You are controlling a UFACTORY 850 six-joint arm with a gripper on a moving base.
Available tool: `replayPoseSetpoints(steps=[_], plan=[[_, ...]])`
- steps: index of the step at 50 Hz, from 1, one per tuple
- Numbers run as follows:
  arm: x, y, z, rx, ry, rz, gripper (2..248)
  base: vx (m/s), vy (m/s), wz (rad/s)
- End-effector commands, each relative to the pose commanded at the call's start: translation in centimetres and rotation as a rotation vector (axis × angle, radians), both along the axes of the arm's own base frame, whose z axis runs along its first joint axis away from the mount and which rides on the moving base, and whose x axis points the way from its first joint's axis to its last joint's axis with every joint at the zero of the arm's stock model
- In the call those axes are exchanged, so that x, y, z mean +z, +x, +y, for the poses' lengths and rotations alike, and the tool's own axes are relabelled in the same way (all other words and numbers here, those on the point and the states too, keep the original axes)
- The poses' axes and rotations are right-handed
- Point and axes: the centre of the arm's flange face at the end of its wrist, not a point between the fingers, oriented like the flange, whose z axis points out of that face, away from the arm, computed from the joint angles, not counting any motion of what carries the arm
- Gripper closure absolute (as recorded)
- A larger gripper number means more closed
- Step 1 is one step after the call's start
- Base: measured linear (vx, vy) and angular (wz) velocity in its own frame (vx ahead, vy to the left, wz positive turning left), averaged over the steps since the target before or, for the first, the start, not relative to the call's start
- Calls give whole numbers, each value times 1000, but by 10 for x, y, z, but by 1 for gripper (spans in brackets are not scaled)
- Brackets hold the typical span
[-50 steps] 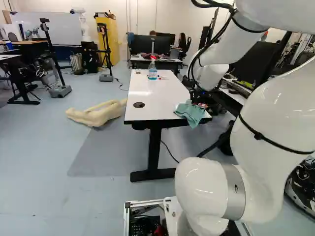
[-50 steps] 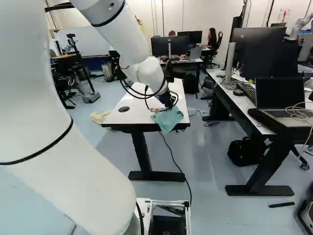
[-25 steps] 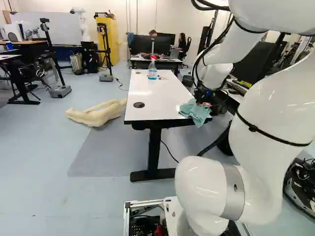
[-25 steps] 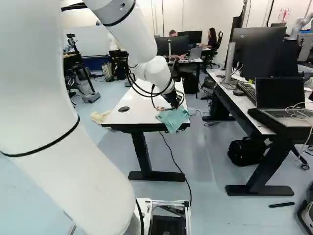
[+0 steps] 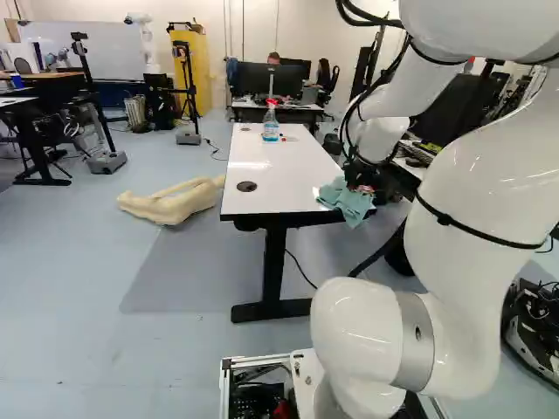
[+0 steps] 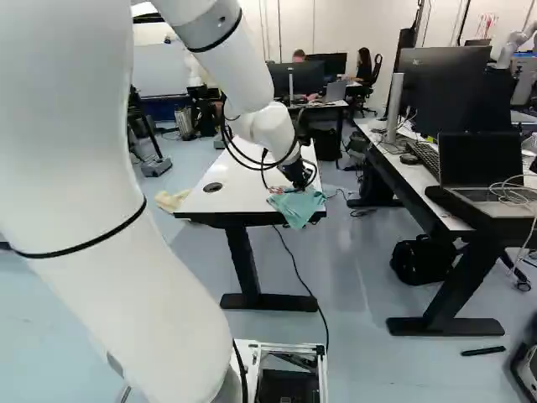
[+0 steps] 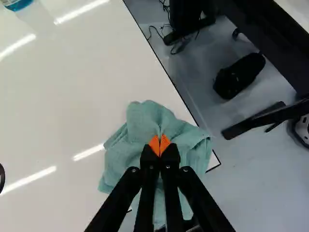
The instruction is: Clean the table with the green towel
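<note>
Because the pincer pinches the green towel directly beneath it, at the bench's near right corner and partly over the edge, the wipe should probably head inward, toward the bench's far left.

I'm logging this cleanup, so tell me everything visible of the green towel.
The green towel is plain, pale blue-green, soft-looking cloth, rumpled into folds. It lies bunched at the table's near right corner in both base views, partly hanging over the edge. The tool pinches a fold between its orange pads.
</note>
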Motion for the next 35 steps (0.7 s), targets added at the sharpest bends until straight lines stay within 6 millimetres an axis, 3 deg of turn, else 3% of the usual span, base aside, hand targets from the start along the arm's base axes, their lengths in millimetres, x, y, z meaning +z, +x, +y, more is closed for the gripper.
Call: replayPoseSetpoints(steps=[11, 35], plan=[[-14, 5, -2, 0, 10, 26, 229, 0, 0, 0], [-14, 4, -2, 0, 13, 32, 229, 0, 0, 0]])
